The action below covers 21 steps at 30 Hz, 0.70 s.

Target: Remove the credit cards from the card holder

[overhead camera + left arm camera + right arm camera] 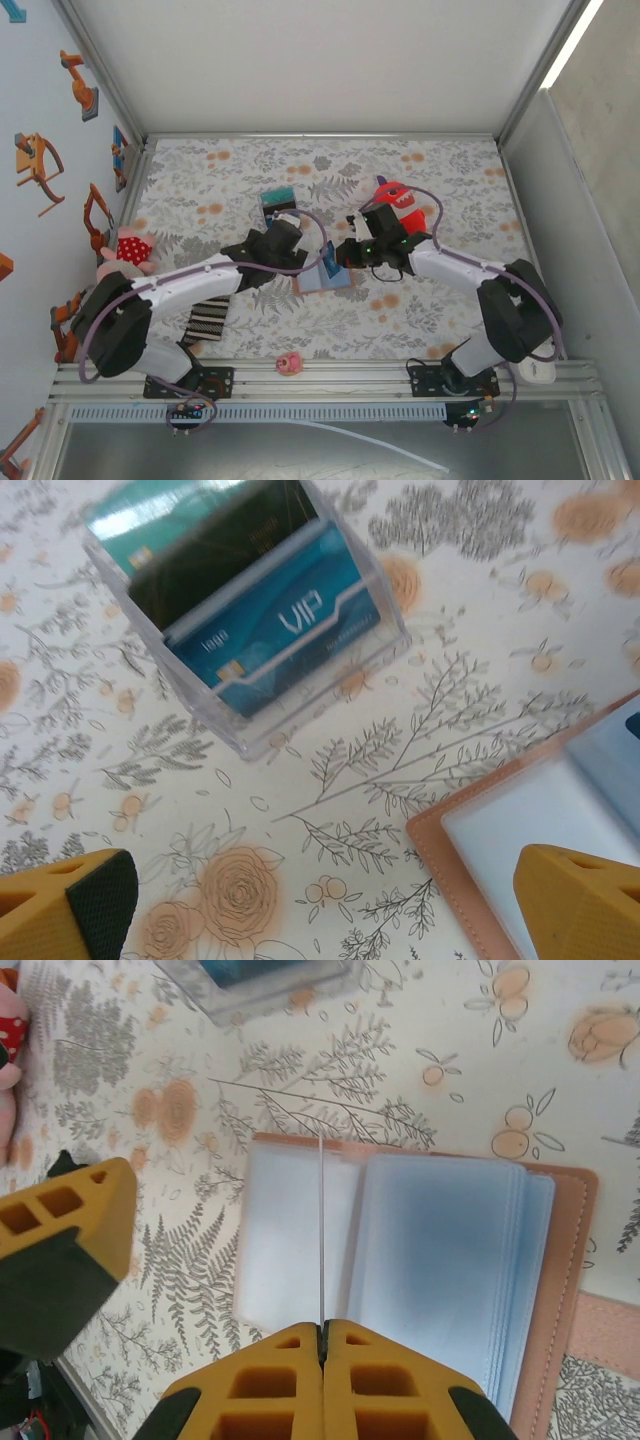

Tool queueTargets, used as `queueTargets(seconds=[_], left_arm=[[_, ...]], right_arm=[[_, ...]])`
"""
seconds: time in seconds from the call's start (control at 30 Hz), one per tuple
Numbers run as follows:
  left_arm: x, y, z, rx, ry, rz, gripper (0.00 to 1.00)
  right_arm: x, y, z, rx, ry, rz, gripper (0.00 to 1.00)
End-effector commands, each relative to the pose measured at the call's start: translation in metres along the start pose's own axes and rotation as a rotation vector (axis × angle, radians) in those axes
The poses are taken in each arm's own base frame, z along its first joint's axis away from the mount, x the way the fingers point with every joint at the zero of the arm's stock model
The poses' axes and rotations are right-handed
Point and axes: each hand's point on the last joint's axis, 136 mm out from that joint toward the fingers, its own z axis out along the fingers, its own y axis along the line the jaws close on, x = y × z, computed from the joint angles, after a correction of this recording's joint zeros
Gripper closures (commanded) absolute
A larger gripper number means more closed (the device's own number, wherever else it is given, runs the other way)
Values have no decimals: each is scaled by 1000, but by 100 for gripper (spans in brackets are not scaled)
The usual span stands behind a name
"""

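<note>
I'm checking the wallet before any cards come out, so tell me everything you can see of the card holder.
The card holder lies open and flat on the floral cloth. Its cover looks like tan-pink leather with stitched edges; inside are pale blue, clear-looking plastic sleeves. A strap sticks out at one side. The right gripper is shut on a thin sheet seen edge-on over its pages: sleeve or card, I cannot tell.

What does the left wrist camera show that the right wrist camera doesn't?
Left wrist, not right: the VIP card and dark card faces in the clear box, and the open left end effector. Right wrist, not left: the card holder spread open, its blue sleeves, the right end effector shut on a thin sheet seen edge-on, a pink plush. Both: the box, part of the card holder, the floral cloth.
</note>
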Motion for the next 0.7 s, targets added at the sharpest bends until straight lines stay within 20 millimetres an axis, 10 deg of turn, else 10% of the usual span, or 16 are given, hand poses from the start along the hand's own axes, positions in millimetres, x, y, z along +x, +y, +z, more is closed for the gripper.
queueTargets(seconds=[0.0,0.3,0.67], left_arm=[[-11,9,-16,37,-67,-20,3],[-52,-19,-63,515,-299,-90,3],[-52,-54,-90,767,-288,125,1]], right_arm=[[-7,12,-18,0,-41,-127,100],[-11,61,-44,-152,-66,-409,100],[6,97,-67,-298,4,-645,100]])
